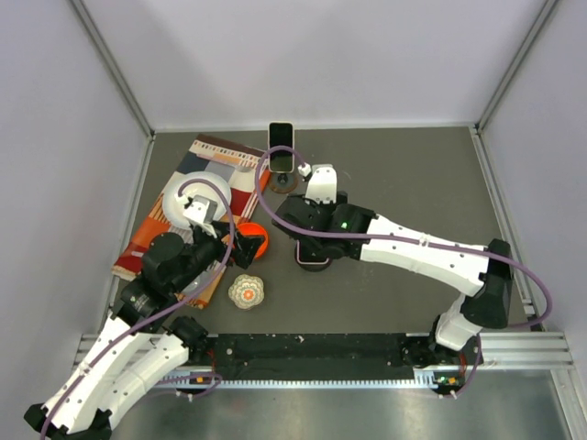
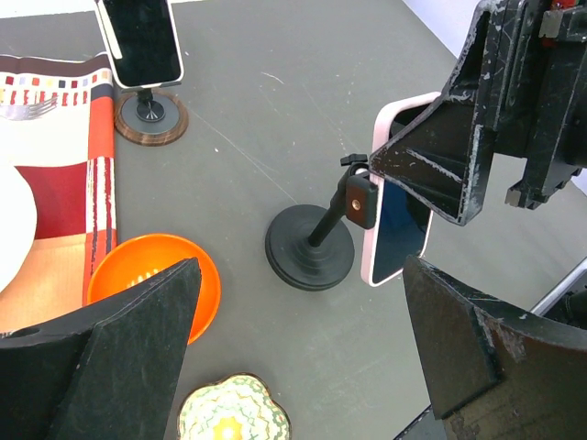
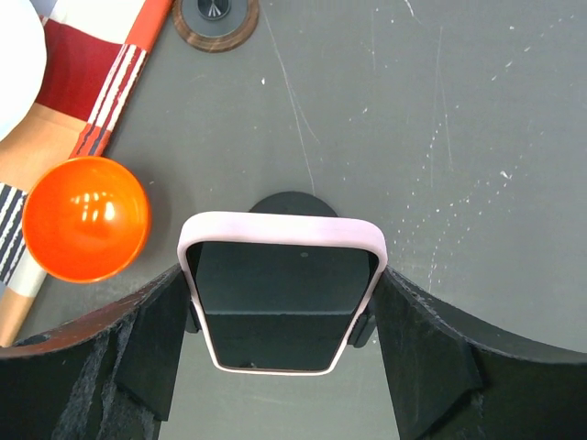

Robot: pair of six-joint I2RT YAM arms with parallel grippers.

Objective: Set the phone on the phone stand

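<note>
A pink-cased phone with a dark screen is between the fingers of my right gripper, which is shut on its two long sides. The phone is held upright against the head of a black phone stand with a round base, whose base also shows behind the phone in the right wrist view. In the left wrist view the phone meets the stand's clip. From above, the phone sits mid-table under the right gripper. My left gripper is open and empty, just left of the stand.
A second phone stands on a wooden-based stand at the back. An orange bowl lies by the left gripper, a patterned small dish in front of it. A white plate rests on a striped mat at left.
</note>
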